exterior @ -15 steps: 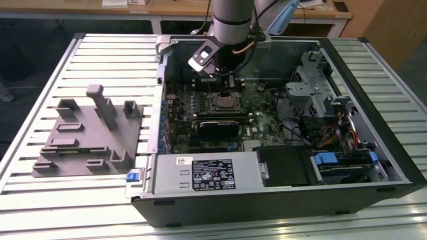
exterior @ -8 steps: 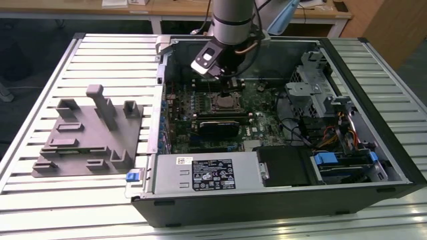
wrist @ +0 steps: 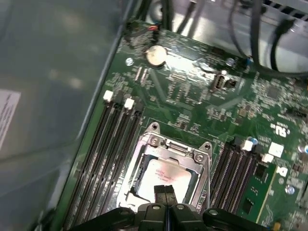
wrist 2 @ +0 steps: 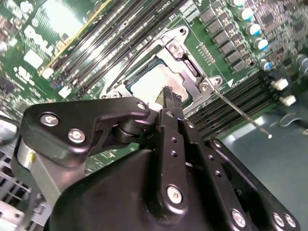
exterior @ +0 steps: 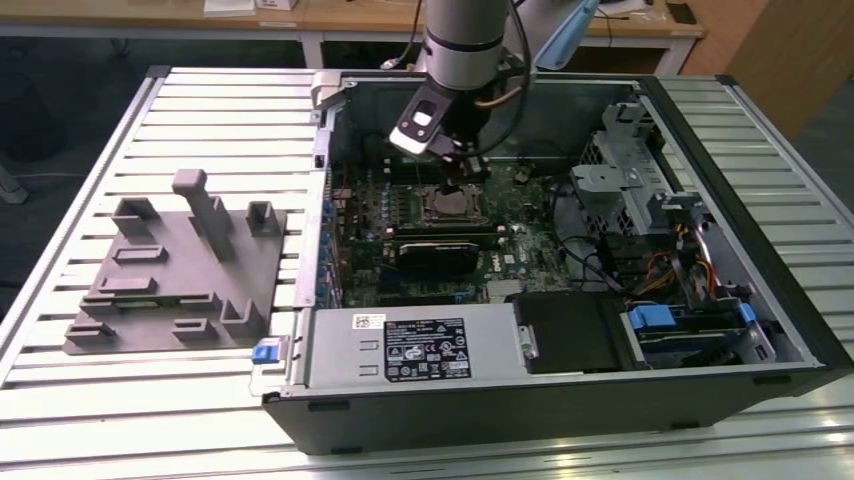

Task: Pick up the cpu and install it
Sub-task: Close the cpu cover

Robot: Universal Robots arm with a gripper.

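The cpu [wrist: 166, 174], a flat square chip with a silvery top, lies inside the metal socket frame [wrist: 153, 142] on the green motherboard. In the second wrist view the cpu [wrist 2: 144, 85] also sits flat in the socket frame [wrist 2: 175, 50]. My gripper [wrist: 165, 191] hangs just above one edge of the chip, its two black fingers pressed together with nothing between them. The second wrist view has the gripper [wrist 2: 170, 98] in the same spot over the chip. In the exterior view the gripper [exterior: 451, 190] reaches down into the open computer case, over the socket [exterior: 454, 207].
A grey fixture block [exterior: 174, 270] stands on the slatted table at the exterior view's left. The case holds a power supply [exterior: 400, 345], a drive cage [exterior: 641, 170] and a black card [exterior: 434, 255]. Memory slots [wrist: 115, 139] flank the socket. A thin socket lever [wrist 2: 240, 113] sticks out.
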